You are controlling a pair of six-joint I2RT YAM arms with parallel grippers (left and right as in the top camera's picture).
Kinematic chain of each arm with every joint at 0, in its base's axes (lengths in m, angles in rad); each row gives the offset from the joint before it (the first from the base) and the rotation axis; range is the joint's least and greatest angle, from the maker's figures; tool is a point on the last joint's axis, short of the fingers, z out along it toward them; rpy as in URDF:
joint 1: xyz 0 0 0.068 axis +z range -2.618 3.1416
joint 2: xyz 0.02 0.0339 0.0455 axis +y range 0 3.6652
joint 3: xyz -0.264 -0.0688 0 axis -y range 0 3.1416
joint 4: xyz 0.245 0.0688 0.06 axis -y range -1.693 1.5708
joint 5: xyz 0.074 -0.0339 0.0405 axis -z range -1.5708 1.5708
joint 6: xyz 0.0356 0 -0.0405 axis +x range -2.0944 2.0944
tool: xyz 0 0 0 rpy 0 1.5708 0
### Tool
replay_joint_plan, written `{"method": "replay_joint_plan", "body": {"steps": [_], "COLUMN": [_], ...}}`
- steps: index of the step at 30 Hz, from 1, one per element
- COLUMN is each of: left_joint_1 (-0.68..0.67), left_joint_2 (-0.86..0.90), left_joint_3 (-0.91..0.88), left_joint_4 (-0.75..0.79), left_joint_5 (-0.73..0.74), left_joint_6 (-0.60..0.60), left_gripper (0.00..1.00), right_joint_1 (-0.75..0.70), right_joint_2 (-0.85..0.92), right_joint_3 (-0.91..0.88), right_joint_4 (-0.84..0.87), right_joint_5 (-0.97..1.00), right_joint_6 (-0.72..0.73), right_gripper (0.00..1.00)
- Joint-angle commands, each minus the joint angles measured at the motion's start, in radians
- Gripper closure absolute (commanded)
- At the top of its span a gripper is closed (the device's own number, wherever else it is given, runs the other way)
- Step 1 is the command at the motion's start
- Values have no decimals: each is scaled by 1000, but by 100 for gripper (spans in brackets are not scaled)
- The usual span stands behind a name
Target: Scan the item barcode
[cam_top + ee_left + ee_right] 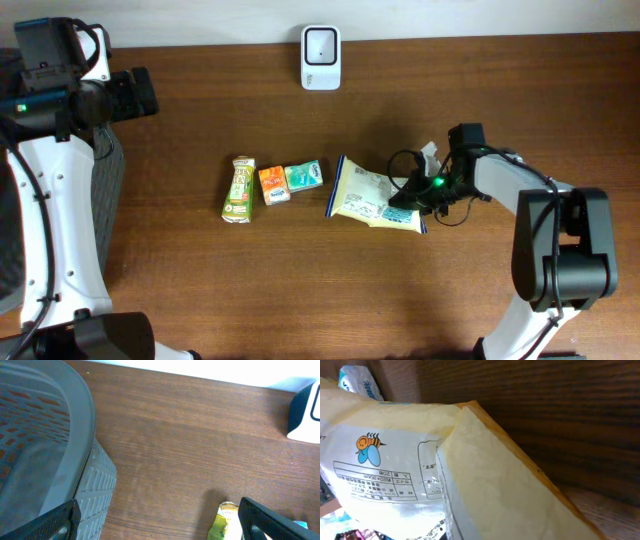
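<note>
Since the yellow packet [372, 195] is a flat film pouch, I expect it to be light, floppy and a bit slick, sagging and creasing wherever it is unsupported. It lies right of the middle of the surface [200, 290], well apart from the scanner [321, 57] at the far edge. My right jaws are pressed together on its printed middle, right of centre, pinching the thin film, and the right wrist view shows a fold running across the pouch. I judge the sealed border a safer hold than the puffy middle, where my grip creases and partly covers the printed panel. My left jaws stand spread above the table beside the basket [45, 435] at the left edge, holding nothing.
</note>
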Motion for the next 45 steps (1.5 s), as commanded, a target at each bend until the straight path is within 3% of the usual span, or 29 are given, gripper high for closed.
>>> {"method": "replay_joint_plan", "body": {"steps": [1, 9, 17, 20, 23, 25, 26, 29, 34, 40, 45], "left_joint_1": [2, 2, 2, 2, 2, 2, 2, 2, 2, 2, 2], "left_joint_2": [2, 2, 2, 2, 2, 2, 2, 2, 2, 2, 2], "left_joint_3": [3, 3, 3, 3, 3, 3, 3, 3, 3, 3, 3], "left_joint_4": [-1, -1, -1, -1, -1, -1, -1, -1, -1, -1, -1], "left_joint_5": [0, 0, 0, 0, 0, 0, 0, 0, 0, 0, 0], "left_joint_6": [14, 15, 15, 15, 14, 15, 14, 15, 15, 15, 15], "left_gripper": [1, 1, 1, 1, 1, 1, 1, 1, 1, 1, 1], "right_joint_1": [-48, -61, -62, -47, 82, 188, 272, 410, 461, 462, 462], "right_joint_2": [-8, -248, -248, -248, -244, -240, -236, -163, 30, 265, 271], "right_joint_3": [23, 373, 444, 460, 585, 631, 629, 627, 627, 627, 627], "right_joint_4": [-29, -525, -592, -557, -471, -365, -267, -29, 463, 977, 1008], "right_joint_5": [-40, -205, -275, -138, 310, 637, 852, 1117, 1300, 1326, 1280], "right_joint_6": [-129, -674, -706, -546, -327, -280, -283, -482, -851, -1458, -1567], "right_gripper": [96, 96, 96, 96, 96, 96, 96, 96, 96, 96, 96]}}
